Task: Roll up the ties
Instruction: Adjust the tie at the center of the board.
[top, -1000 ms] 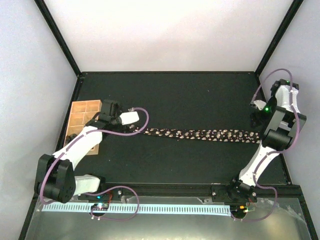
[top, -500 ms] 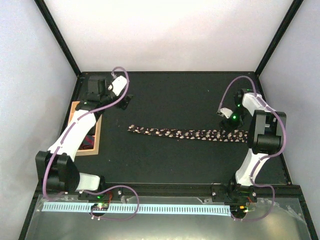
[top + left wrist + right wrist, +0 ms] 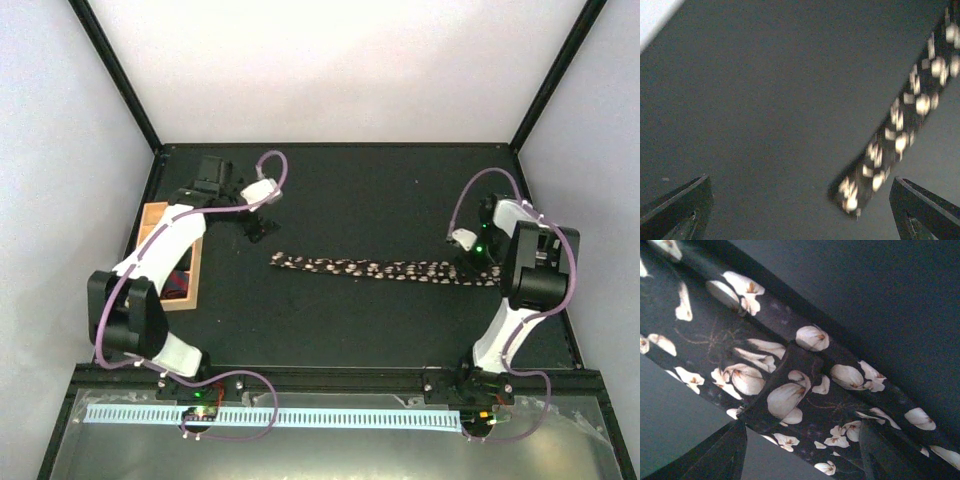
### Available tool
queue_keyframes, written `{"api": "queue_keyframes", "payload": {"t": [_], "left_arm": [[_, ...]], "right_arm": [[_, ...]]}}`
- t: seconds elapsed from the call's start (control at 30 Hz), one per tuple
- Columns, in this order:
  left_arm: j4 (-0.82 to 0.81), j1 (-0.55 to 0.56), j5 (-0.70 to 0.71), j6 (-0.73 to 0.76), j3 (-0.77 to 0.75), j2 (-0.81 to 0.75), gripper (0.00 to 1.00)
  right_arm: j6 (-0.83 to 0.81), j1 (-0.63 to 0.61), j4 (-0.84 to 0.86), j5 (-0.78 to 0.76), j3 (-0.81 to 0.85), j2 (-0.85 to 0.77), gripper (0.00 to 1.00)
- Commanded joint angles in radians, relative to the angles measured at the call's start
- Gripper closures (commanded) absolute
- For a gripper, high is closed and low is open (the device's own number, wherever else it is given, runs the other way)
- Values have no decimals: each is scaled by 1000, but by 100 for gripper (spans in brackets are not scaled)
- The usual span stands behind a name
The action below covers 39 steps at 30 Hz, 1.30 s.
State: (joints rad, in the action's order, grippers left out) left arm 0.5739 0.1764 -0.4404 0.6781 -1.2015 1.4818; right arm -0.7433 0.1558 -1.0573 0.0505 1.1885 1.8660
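Left gripper (image 3: 800, 202) jaws apart near tie (image 3: 380, 269) tip, right gripper (image 3: 802, 447) spread astride its fold

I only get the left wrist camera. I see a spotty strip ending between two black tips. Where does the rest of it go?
Observer: From above, the tie lies flat across the table, running right to the right gripper at its other end.
Child: Is that gripper squeezing it?
Observer: Its wrist view shows its fingers apart, one on each side of the tie, not pinching it as far as I can see.
Child: What's next to my arm?
Observer: A tan wooden tray sits at the table's left edge, partly under the left arm.
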Motion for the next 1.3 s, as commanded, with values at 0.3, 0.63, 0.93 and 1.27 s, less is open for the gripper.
{"api": "queue_keyframes", "payload": {"t": [0.3,0.63,0.93,1.27], "left_arm": [[163,266,54,183,-84,283,8],[157,401,53,109,-264,499,22],[94,443,148,79,-260,563,29],[130,515,219,122,-196,567,54]], "right_arm": [[-262,264,73,-315,146,90,37],[-37,123,-160,43,237,12,42],[109,-76,-73,182,98,10,50],[66,-78,8,51,-41,22,55]]}}
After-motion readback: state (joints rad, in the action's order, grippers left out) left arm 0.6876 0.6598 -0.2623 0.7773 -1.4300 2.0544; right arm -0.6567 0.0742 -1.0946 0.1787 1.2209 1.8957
